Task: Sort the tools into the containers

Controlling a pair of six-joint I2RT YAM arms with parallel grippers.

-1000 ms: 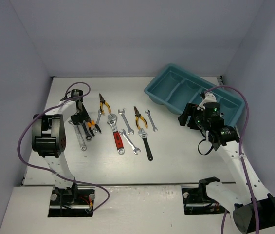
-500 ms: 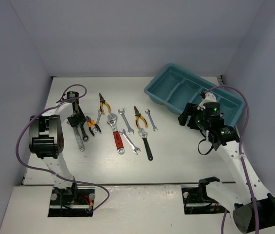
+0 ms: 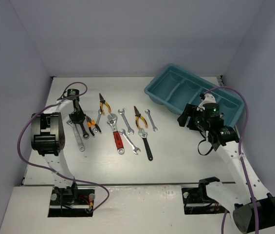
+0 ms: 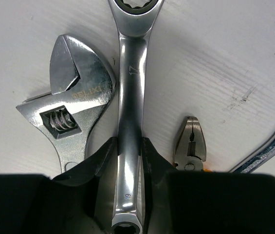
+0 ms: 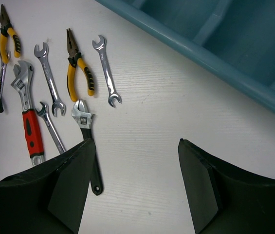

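Over the last second my left fingers (image 4: 103, 168) have slid left along the row and closed on the silver wrench (image 4: 130, 97). They pinch its shank narrowly, low on the tabletop (image 4: 215, 58), so the first pickup looks ready. The teal tray (image 3: 164, 102) sits upper right. My right fingers (image 5: 74, 180) hang wide apart, holding nothing.

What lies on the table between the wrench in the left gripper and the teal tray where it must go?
A row of flat-lying tools: orange-handled pliers, a red-handled adjustable wrench, small silver wrenches. The left gripper clasps the ratchet wrench; carried high, it would probably clear them to the tray.
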